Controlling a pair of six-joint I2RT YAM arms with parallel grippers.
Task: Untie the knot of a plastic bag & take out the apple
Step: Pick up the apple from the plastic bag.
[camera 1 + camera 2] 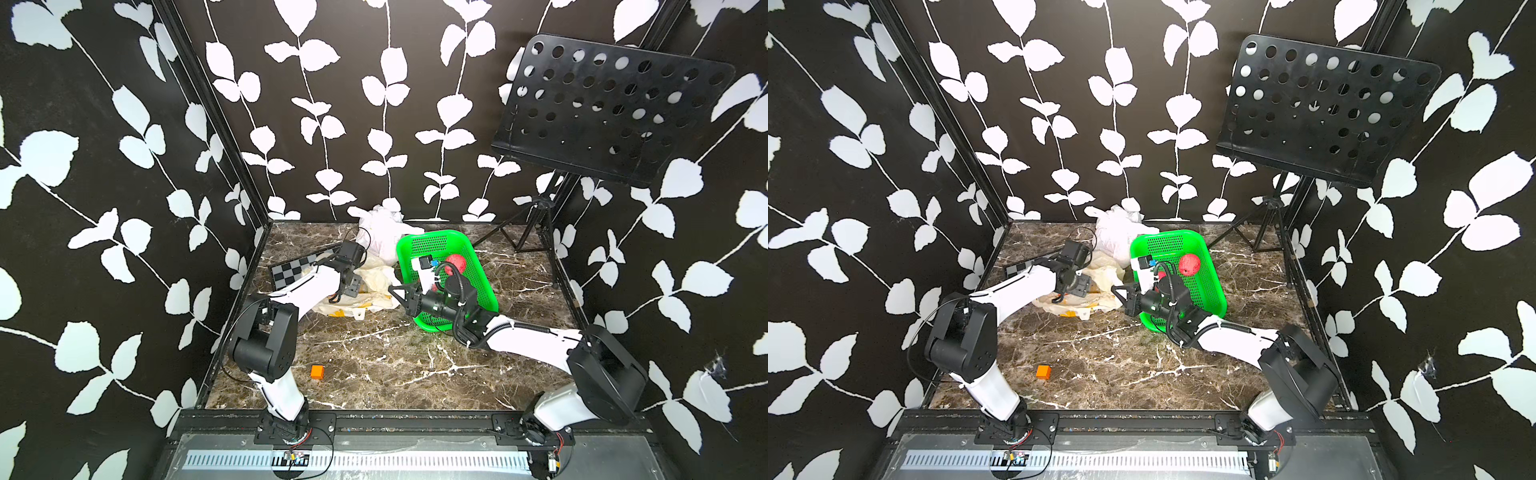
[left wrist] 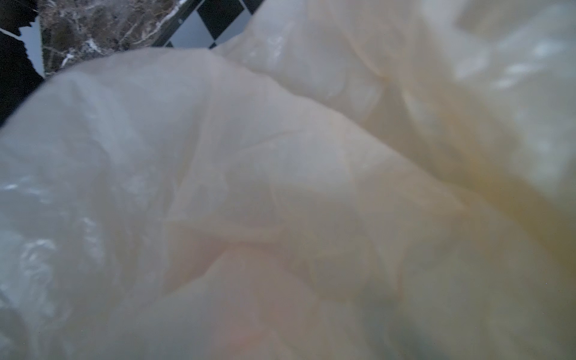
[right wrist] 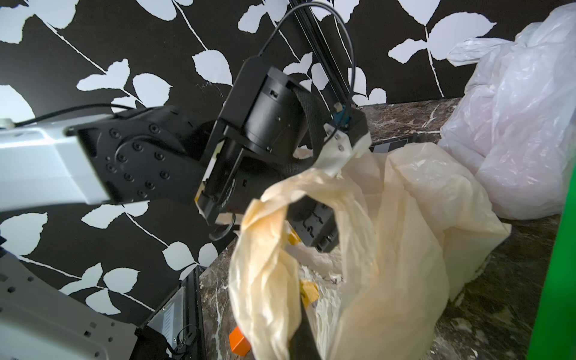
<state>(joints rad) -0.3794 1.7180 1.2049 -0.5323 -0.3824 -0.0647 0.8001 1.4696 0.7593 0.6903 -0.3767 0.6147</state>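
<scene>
Two arms are crowding one bag on my feed. Far left on the marble table (image 1: 374,365) a checkerboard (image 1: 291,270) lies flat. The left gripper (image 1: 350,286) is angled down just beside it, nose buried in the crumpled yellowish plastic bag (image 1: 376,276). That wrist cam gives me nothing but film up close, so I honestly can't tell if that claw is open or closed. An orange block (image 1: 317,371) sits alone nearer the front edge. Behind the bag, against the back wall, there's a heap of whitish bags (image 1: 382,232). Moving right, the right gripper (image 1: 397,293) is clamped on a fold at the bag's basket side and holds a loop of it up off the table. Just beside that is the green basket (image 1: 478,274), and the apple (image 1: 456,264) is lying inside it, not in the bag. A black music stand (image 1: 602,112) stands far right.
</scene>
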